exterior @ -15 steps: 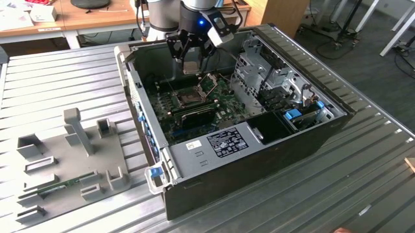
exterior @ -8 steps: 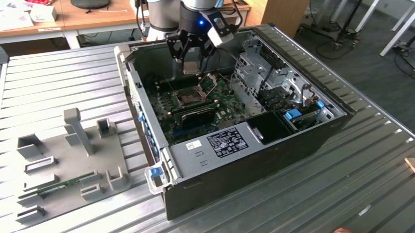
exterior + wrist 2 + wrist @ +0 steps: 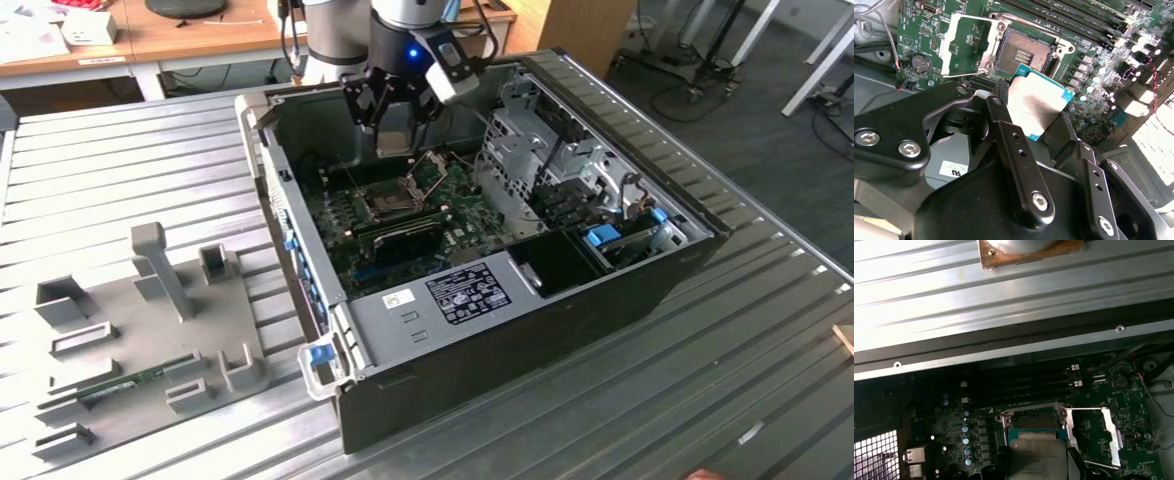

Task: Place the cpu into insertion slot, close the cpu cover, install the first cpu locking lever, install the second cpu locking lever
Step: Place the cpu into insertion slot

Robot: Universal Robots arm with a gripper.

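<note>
Black two-finger gripper [image 3: 1035, 117]: pinched flat pale-silver square cpu [image 3: 1036, 100], held just above dark square insertion slot [image 3: 1024, 54]; silvery cpu cover [image 3: 968, 18] stood open.

— What colour is the cpu [image 3: 1036, 102]?
— Pale silver-beige, with a teal rim.
— And the board [image 3: 914, 25]?
— Green, speckled with silver solder dots. The slot [image 3: 1024, 52] is dark and its cover [image 3: 970, 18] is bright silver.
— The gripper [image 3: 1031, 112]?
— Black, with steel-coloured screw heads.
— The rest?
— The case [image 3: 534, 350] is black with blue clips [image 3: 318, 355]. The table [image 3: 120, 170] is silvery and striped with ridges. The fixture [image 3: 147, 330] is plain grey.
</note>
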